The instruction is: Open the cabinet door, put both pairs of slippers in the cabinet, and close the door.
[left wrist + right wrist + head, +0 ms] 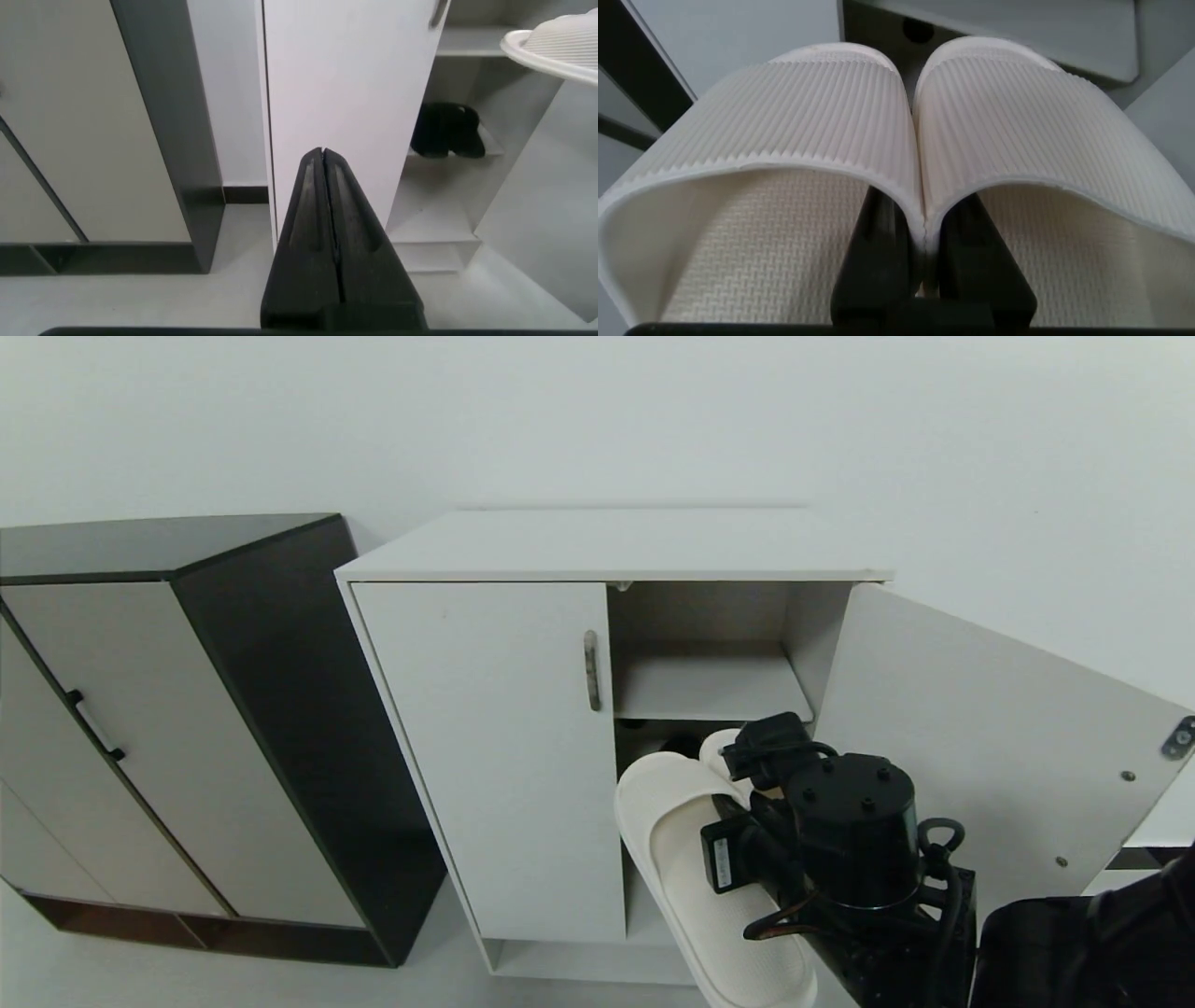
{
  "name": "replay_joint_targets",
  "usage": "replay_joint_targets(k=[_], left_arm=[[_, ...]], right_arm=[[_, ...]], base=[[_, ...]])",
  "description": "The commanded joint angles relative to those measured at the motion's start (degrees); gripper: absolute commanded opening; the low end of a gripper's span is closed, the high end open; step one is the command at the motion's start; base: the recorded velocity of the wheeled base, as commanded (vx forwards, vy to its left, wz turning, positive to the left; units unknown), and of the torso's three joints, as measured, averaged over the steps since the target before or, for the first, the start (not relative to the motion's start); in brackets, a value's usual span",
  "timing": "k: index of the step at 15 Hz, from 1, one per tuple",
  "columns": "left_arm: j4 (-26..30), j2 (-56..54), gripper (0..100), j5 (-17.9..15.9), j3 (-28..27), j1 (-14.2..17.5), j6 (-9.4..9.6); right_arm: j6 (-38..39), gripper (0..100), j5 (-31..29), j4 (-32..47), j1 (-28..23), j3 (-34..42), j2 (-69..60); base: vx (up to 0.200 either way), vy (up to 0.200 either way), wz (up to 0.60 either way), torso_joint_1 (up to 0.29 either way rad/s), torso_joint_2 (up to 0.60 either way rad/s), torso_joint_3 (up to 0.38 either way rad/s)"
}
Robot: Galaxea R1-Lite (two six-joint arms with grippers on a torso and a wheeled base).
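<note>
A smooth white laminate cabinet (485, 756) stands with its flat right door (980, 728) swung wide. Its left door is shut and carries a slim metal handle (591, 670). Just in front of the cabinet's open half, the right gripper (920, 266) is clamped on a pair of cream moulded slippers (672, 821). They are ribbed across the straps, zigzag-textured on the insoles, and their toes point at the cabinet. Inside the cabinet, on a lower shelf, sits a pair of black slippers (448, 131). The left gripper (322, 159), fingers pressed together, hangs low facing the cabinet's shut door.
</note>
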Motion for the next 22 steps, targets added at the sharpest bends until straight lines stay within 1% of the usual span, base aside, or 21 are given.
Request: replay_joint_targets(k=[1, 6, 8, 10, 16, 17, 20, 22], left_arm=[[0.02, -0.01, 0, -0.02, 0.0, 0.01, -0.01], [0.02, -0.01, 0, -0.02, 0.0, 0.01, -0.01], [0.02, -0.01, 0, -0.02, 0.0, 0.01, -0.01], [0.02, -0.01, 0, -0.02, 0.0, 0.01, -0.01], [0.02, -0.01, 0, -0.02, 0.0, 0.01, -0.01], [0.02, -0.01, 0, -0.02, 0.0, 0.01, -0.01], [0.02, -0.01, 0, -0.02, 0.0, 0.01, -0.01], [0.02, -0.01, 0, -0.02, 0.0, 0.01, -0.01]], right_arm=[[0.0, 0, -0.09, -0.02, 0.03, 0.18, 0.12], [0.26, 0, 0.26, -0.37, 0.03, 0.35, 1.18], [-0.09, 0, 0.35, -3.63, -0.05, 0.62, 2.85], [-0.09, 0, 0.43, -5.21, -0.14, 0.88, 3.37], [-0.18, 0, 1.66, -5.21, -0.14, 1.5, 3.9], [-0.09, 0, 1.75, -5.21, -0.14, 1.76, 3.9], [-0.18, 0, 1.93, -5.47, 0.12, 1.76, 4.96], [-0.36, 0, 2.1, -7.23, 0.3, 1.58, 6.01]], base=[[0.0, 0.0, 0.0, -0.11, 0.46, 0.339], [0.0, 0.0, 0.0, -0.085, 0.46, 0.365], [0.0, 0.0, 0.0, -0.027, 0.35, 0.325], [0.0, 0.0, 0.0, -0.01, 0.13, 0.114], [0.0, 0.0, 0.0, 0.0, 0.0, 0.0], [0.0, 0.0, -0.6, -0.002, 0.0, 0.007], [0.0, 0.0, 0.0, -0.001, 0.16, 0.154], [0.0, 0.0, 0.0, 0.007, 0.07, 0.063]])
